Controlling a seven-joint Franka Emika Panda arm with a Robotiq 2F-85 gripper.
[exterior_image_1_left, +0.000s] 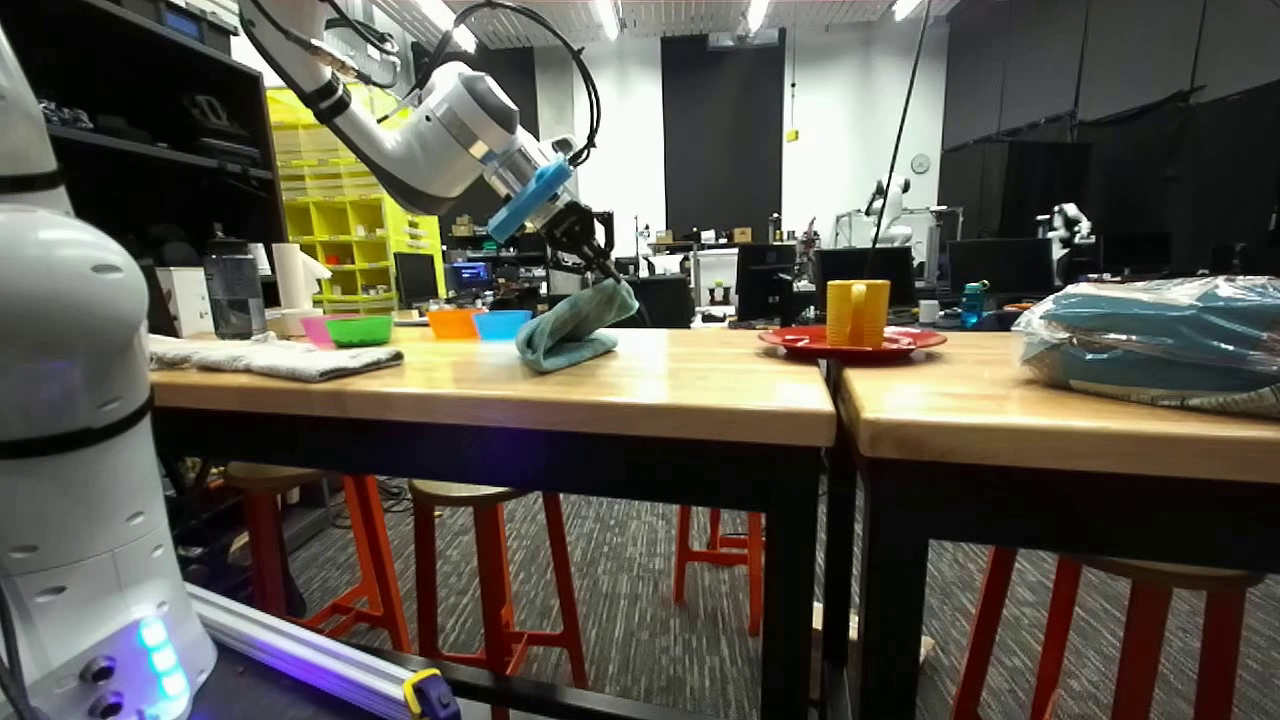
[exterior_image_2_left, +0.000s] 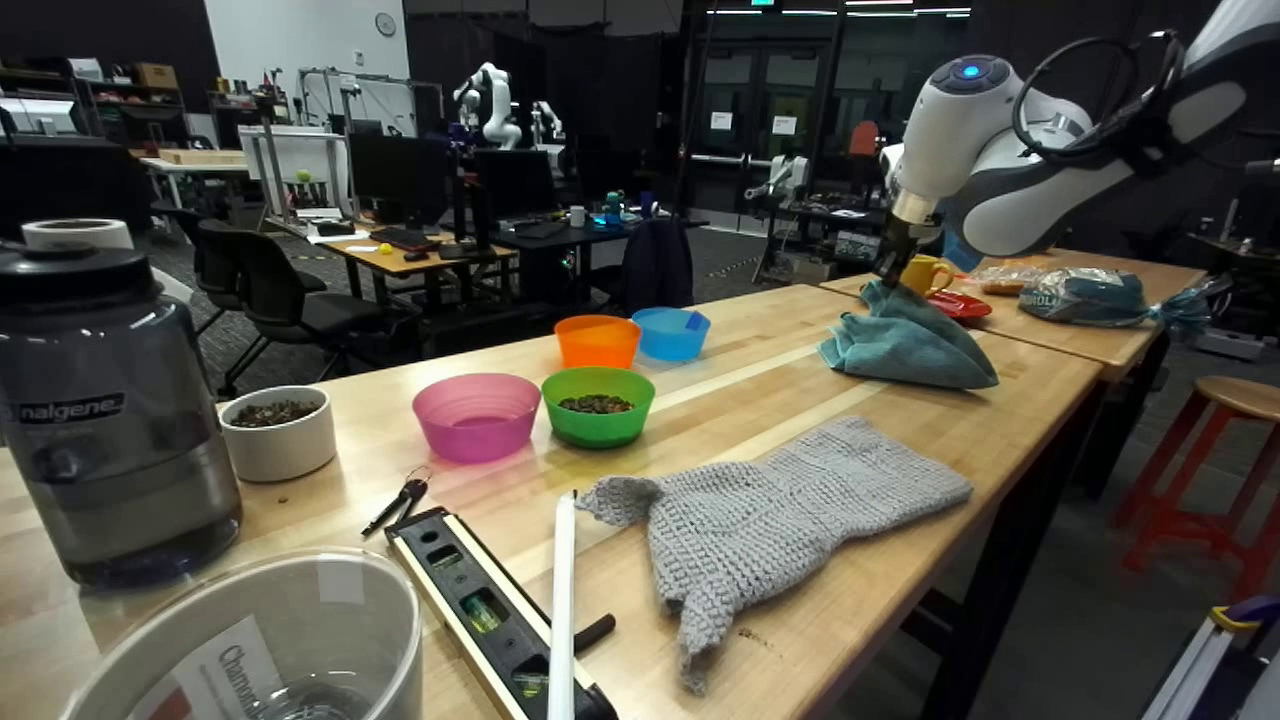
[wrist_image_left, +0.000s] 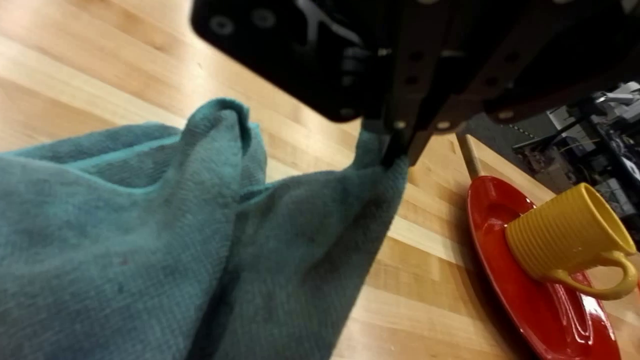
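Where the end effector (wrist_image_left: 401, 150) pinches, cloth (wrist_image_left: 150, 240) drapes below.

In an exterior view the gripper (exterior_image_2_left: 888, 281) held the peak of a teal cloth (exterior_image_2_left: 912, 345) on the wooden table (exterior_image_2_left: 738, 402); a grey knitted cloth (exterior_image_2_left: 790, 508) lay in the foreground; a pink bowl (exterior_image_2_left: 477, 420), a green bowl (exterior_image_2_left: 598, 430) holding dark bits (exterior_image_2_left: 597, 404), an orange bowl (exterior_image_2_left: 597, 343) and a blue bowl (exterior_image_2_left: 665, 343) stood close together; a bottle (exterior_image_2_left: 112, 430) stood beside a white bowl (exterior_image_2_left: 285, 450).

The wooden table (exterior_image_2_left: 740, 405) bears a teal cloth (exterior_image_2_left: 905, 345), gray cloth (exterior_image_2_left: 785, 508) and, seemingly, keys (exterior_image_2_left: 411, 491).
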